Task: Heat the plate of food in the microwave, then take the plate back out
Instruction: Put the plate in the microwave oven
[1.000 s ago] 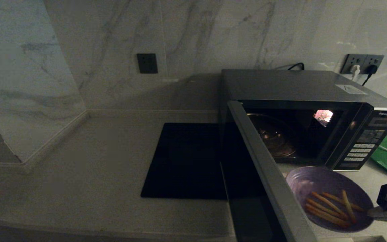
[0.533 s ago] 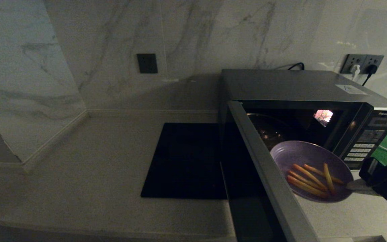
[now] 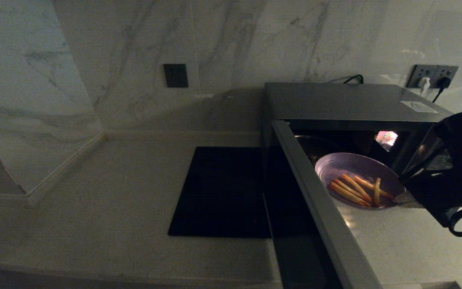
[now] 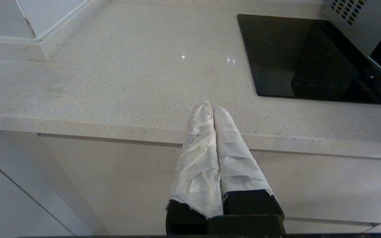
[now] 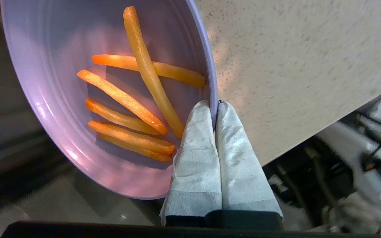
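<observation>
The silver-grey microwave (image 3: 351, 102) stands at the right of the counter with its door (image 3: 319, 200) swung wide open toward me. The lilac plate of food (image 3: 355, 178) with several orange sticks hangs in the air at the mouth of the lit cavity. My right gripper (image 3: 409, 197) is shut on the plate's rim (image 5: 214, 99), one taped finger inside and one outside. In the right wrist view the plate of food (image 5: 78, 82) fills the frame beside the right gripper (image 5: 214, 106). My left gripper (image 4: 212, 107) is shut and empty, parked low over the counter's front edge.
A flat black square slab (image 3: 223, 192) lies on the pale stone counter (image 3: 114, 208) left of the open door. Marble walls close off the back and left. A wall socket (image 3: 431, 76) with plugs sits behind the microwave. The right arm's black body (image 3: 455, 168) covers the button panel.
My right gripper has lifted the plate off the counter in front of the microwave and carried it up and back to the cavity opening. The left arm has not moved.
</observation>
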